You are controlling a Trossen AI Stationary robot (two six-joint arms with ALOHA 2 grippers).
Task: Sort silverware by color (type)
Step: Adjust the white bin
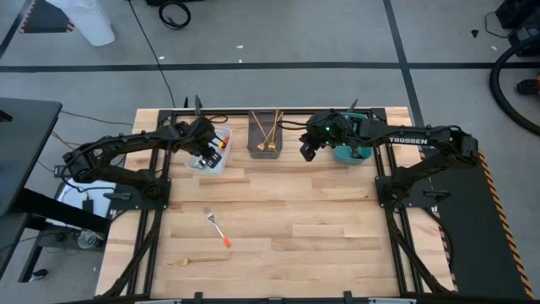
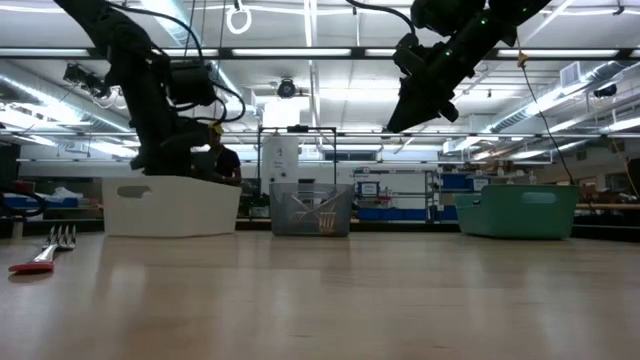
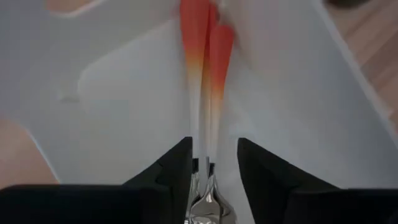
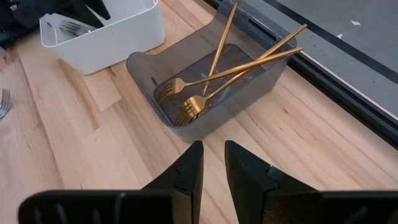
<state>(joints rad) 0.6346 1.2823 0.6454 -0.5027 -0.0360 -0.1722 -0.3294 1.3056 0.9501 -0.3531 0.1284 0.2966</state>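
**Ann:** Right, the left gripper is down inside the white bin at the far left of the table. From its wrist camera the fingers stand apart, with three orange-handled forks lying between them on the bin floor, side by side.

**Ben:** Gripped?

**Ann:** No, there is a gap on both sides, so they lie loose. (The heads are half hidden at the picture's edge.)

**Ben:** And the right gripper?

**Ann:** Raised above the table between the grey bin and the teal bin. Its fingers are a narrow slit apart, holding nothing.

**Ben:** What sits in the grey bin?

**Ann:** Three gold forks, crossed over one another, handles poking past the far rim.

**Ben:** Anything loose on the wood?

**Ann:** Two pieces, both on the near left. An orange-handled fork with a silver head lies slanted, and a gold fork lies nearer still, almost level, well apart from the bins.
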